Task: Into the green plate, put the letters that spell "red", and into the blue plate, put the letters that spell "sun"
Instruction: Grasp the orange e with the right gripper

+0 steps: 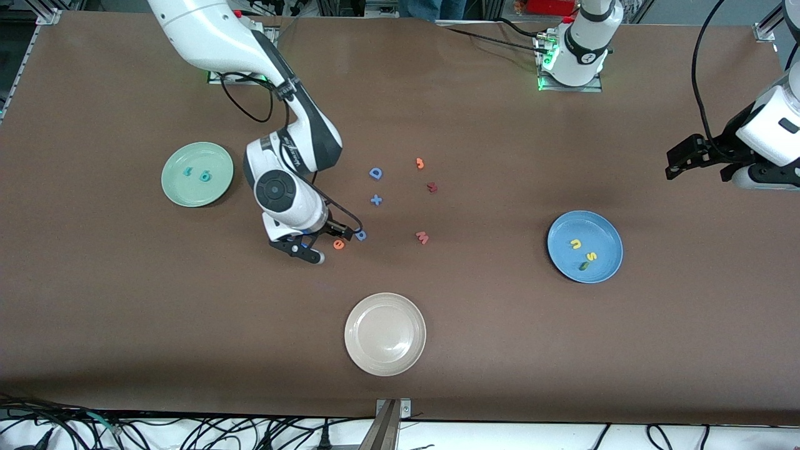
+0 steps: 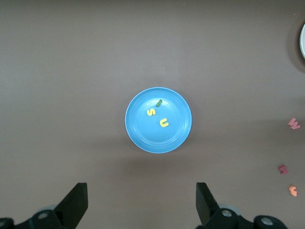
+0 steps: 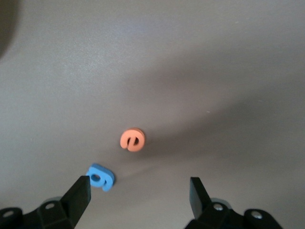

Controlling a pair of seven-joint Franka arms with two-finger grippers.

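The right gripper [image 1: 310, 247] hangs with jaws spread wide just above the orange e [image 1: 339, 244], left of frame centre on the tabletop [image 1: 500, 350] – nothing grasped. A teal r [image 1: 187, 171] and teal d [image 1: 205, 177] lie in the green plate [image 1: 178, 187], upper left. The yellow u [image 1: 575, 244], yellow s [image 1: 591, 256] and green n [image 1: 583, 265] lie in the blue plate [image 1: 562, 225], right of centre. The left gripper [image 2: 142, 202] waits released – high over the tabletop, at the frame's right edge.

Cut off at edges, hidden, or too small to read

The left arm [image 1: 765, 140] runs off the front view's right edge; the off-white plate [image 2: 302, 40] is a sliver at the left wrist view's upper right; the green n [image 2: 158, 102] in the blue plate [image 2: 138, 133] shows no readable shape; both teal letters [image 1: 195, 174] are too tiny to read.
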